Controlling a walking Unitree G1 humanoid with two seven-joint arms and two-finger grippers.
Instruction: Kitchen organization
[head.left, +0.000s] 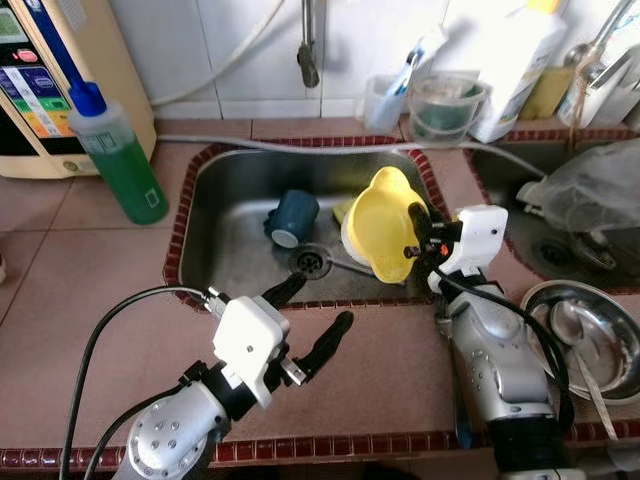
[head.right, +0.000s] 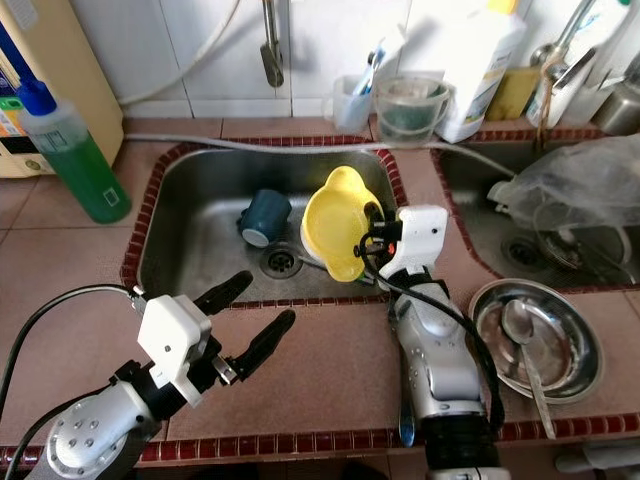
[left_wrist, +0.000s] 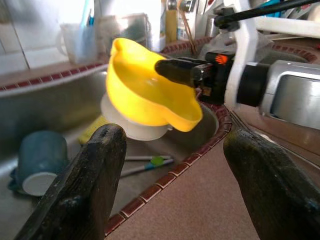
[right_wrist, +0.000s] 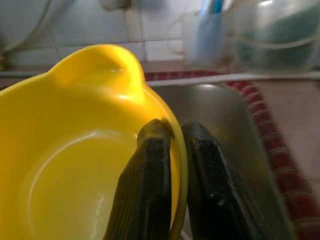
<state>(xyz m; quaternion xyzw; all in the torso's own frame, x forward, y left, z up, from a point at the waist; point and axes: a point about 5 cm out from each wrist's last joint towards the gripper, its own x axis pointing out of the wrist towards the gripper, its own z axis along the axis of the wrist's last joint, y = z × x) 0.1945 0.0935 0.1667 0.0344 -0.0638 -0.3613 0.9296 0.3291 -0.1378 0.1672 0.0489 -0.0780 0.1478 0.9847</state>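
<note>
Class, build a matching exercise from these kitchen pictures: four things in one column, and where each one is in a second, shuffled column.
Things:
1. yellow bowl
2. dark blue cup
3. green liquid bottle
4. spoon

Places:
A. lying on its side in the sink
B. in the metal dish, on the counter
C. pinched at its rim by the right tool
D. standing on the counter, left of the sink

Pairs: 1-C, 2-A, 3-D, 4-B

Yellow plastic bowl (head.left: 383, 224): round, w/ lobed ear-like handles at rim, glossy interior, empty. Tilted on edge, opening facing up and back toward robot, raised over right part of the steel sink (head.left: 230, 175); rim pinched between fingers of right gripper (right_wrist: 172, 150), one finger inside, one outside. Dark teal mug (head.left: 291, 217): lying on its side on sink floor, pale base toward front, just beside the drain (head.left: 311, 261), left of bowl and apart from it.
</note>
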